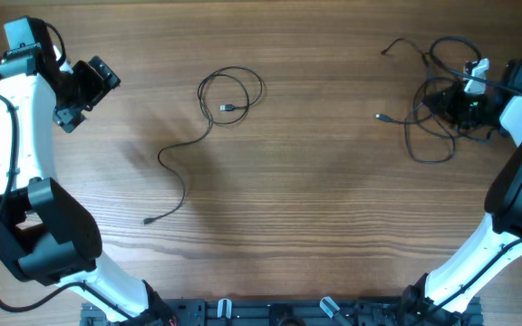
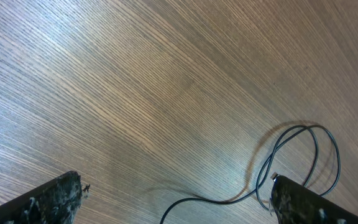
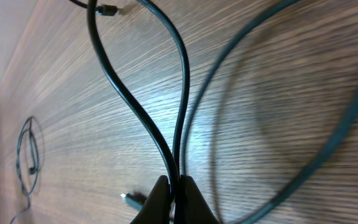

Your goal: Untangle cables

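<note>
R claw (image 3: 176, 186) is clamped shut on two strands (image 3: 184, 81) of the knot (image 1: 430, 91), far-right top of the table (image 1: 315, 226). The strands curve away from my tips, so I can't judge what axis any pull follows. L claw (image 1: 87, 93) hangs wide open, empty, nearer the lone cable (image 1: 227, 109), well apart from the knot.

Count: two arms (image 1: 12, 118), one either side of the loose cable (image 1: 208, 127). Two grippers: left gripper (image 1: 87, 95) left of it, right gripper (image 3: 174, 190) far right of it. One loose cable, two plug ends (image 1: 229, 109) on it. One tangle (image 1: 438, 127) right of the loose cable; can't count strands inside, two more plug ends sticking out toward the loose cable. One table (image 1: 315, 208).
</note>
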Available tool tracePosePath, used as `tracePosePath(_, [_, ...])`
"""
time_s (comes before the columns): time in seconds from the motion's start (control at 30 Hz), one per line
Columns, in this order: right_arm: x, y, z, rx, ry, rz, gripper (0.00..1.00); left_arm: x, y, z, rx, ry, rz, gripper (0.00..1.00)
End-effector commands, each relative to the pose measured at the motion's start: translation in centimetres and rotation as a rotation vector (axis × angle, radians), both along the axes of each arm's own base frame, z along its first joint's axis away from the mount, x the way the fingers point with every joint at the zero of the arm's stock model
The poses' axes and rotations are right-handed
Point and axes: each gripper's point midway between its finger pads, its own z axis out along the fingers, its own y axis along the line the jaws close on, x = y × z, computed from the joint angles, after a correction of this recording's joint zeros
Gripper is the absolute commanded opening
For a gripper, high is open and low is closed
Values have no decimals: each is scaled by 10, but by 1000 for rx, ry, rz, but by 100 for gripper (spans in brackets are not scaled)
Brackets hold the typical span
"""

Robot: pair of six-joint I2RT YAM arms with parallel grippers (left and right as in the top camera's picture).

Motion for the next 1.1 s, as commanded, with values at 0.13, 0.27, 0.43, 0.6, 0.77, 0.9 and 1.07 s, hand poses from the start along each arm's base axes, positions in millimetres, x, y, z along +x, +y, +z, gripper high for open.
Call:
tracePosePath(0.13, [27,-8,107,-79,-237,54,4,-1,1,-5,4,13,-3,100])
tracePosePath(0.27, [29,-17,166,-197,-380,48,4,-1,1,-5,4,13,-3,100])
tracePosePath(0.43, [19,-23,202,-240,-411,-18,4,-1,1,-5,4,13,-3,100])
tracePosePath(0.6, [7,26,206,-62,-437,139,4,-1,0,-5,4,13,-3,100])
tracePosePath(0.77, [-1,74,182,-5,-365,229,4,-1,0,-5,4,13,-3,100])
tracePosePath(0.9, [-8,107,146,-46,-268,275,4,-1,1,-5,4,13,-3,100])
tracePosePath(1.07, [-21,139,106,-96,-179,329,4,-1,1,-5,4,13,-3,100])
